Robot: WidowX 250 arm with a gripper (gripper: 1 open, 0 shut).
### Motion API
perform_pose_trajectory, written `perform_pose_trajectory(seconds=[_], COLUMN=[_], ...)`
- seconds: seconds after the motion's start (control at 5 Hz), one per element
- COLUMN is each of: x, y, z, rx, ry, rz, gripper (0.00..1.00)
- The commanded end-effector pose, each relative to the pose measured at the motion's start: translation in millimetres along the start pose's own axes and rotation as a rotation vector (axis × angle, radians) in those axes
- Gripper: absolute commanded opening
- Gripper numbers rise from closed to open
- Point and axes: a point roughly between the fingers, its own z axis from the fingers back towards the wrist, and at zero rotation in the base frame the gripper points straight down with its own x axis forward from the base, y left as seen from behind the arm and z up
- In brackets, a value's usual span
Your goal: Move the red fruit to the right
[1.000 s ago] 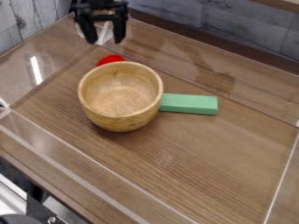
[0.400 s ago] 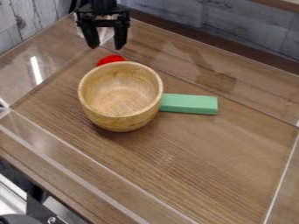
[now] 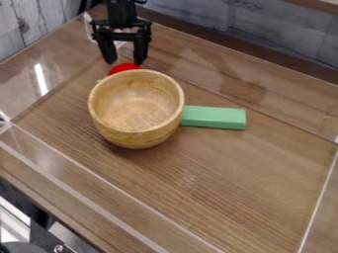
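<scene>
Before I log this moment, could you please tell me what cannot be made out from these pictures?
- Red fruit: in the camera view, its lower part is hidden behind the rim of the wooden bowl.
- Gripper: whether it touches the fruit is too small and dark to tell.
- Bowl's underside: hidden by the bowl itself.
- Robot arm: its upper part is cut off by the top edge.

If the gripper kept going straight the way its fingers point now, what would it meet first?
Probably the red fruit, just below the gripper in view; depth is unclear.
</scene>
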Motion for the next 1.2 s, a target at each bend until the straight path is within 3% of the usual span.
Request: perform_pose_trajectory(seconds=[0.0, 0.2, 0.4, 1.0], x=[1.6, 5.6, 8.2, 3.1], y=[-1.0, 5.3, 10.5, 5.8], z=[10.8, 4.7, 0.6, -9.3], rx=[0.020, 0.018, 0.010, 0.007], ry=[-0.051, -0.048, -0.047, -0.033], rz=[0.002, 0.025, 0.045, 0.004], gripper=[1.00, 0.00, 0.00, 0.00])
